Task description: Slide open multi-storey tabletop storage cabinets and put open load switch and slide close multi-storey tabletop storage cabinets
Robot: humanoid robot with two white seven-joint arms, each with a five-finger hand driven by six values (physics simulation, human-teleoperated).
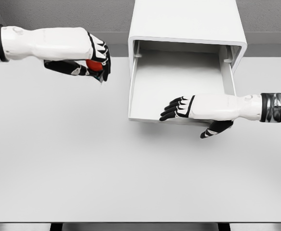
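The white cabinet (186, 21) is sitting at the far side of the bench (82, 168), its drawer (179, 82) pulled open. The left hand (96, 62) is gripping a red switch (94, 65) left of it. The right hand (179, 108) is resting loosely open, holding nothing, on the drawer's near edge.

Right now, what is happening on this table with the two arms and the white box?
The white storage cabinet stands at the back of the table, its drawer pulled out and empty. The right hand rests at the drawer's front edge, fingers loosely extended, holding nothing. The left hand hovers to the drawer's left, closed around a small red object, probably the load switch. It is not yet in the drawer.
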